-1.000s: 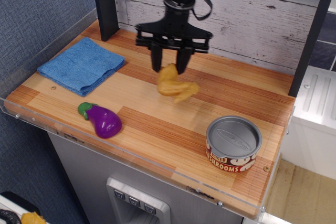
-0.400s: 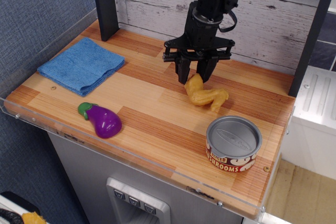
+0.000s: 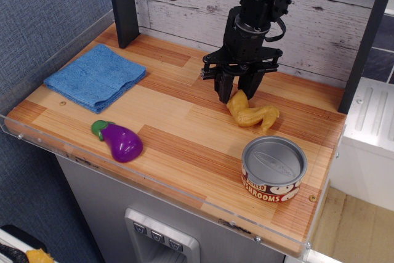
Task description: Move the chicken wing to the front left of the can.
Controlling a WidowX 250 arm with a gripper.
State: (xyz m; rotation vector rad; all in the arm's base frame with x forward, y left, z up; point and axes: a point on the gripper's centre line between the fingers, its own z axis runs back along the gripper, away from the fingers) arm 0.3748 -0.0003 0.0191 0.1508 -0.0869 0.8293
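Note:
The golden-tan chicken wing is low over the wooden table top, just behind the can and slightly to its left. My gripper points straight down and is shut on the wing's upper left end; the rest of the wing sticks out to the right. Whether the wing touches the wood I cannot tell. The silver can with the red-and-white mushrooms label stands upright near the front right corner, a short gap in front of the wing.
A purple eggplant with a green stem lies at the front left. A folded blue cloth lies at the back left. A dark post stands at the back left, a white plank wall behind.
My gripper has carried the chicken wing to the right and down, from above the table's middle to just behind the can. The can, eggplant and cloth have not moved.

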